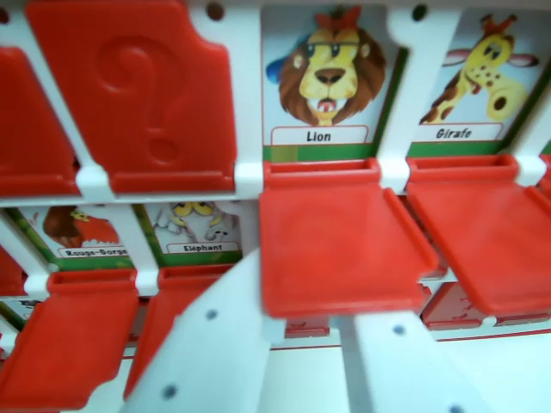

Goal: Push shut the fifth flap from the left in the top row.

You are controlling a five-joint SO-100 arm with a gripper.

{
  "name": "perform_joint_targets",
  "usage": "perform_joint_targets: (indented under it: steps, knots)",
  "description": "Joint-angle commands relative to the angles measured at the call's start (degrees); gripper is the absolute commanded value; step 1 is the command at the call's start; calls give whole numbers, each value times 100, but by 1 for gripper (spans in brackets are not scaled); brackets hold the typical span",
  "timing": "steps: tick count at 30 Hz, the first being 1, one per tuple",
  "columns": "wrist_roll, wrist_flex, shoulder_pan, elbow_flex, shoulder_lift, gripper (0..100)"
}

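A white game board [248, 103] with red hinged flaps fills the wrist view. In the upper row, one flap [142, 95] stands shut, showing a raised question mark. To its right the Lion card [325, 73] is uncovered, and its red flap [340, 245] lies folded down toward me. My gripper [301, 301] is at the near edge of that flap, open. One white finger [211, 344] rises at the flap's left corner. The other finger [405, 361] comes out from under its front edge. Whether they touch the flap I cannot tell.
The Girafe card [469, 73] is uncovered at the wrist view's right, its flap [486, 241] folded down. In the lower row, the Rouge-Gorge card [82, 232] and the Elephant card [194, 228] are uncovered above lowered flaps. Another shut flap [30, 120] is at the left edge.
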Motion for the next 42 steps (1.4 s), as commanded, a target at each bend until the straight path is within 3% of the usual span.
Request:
perform_joint_targets:
  steps: [1,10,18,29,42]
  knots:
    - [-88,18,-79,-765,1081,0]
    - [-202,211,-44,-483,1775,0]
    - [-202,308,-70,0,2338,0]
    - [-88,369,-44,773,2514,0]
    - [229,396,-79,483,1679,0]
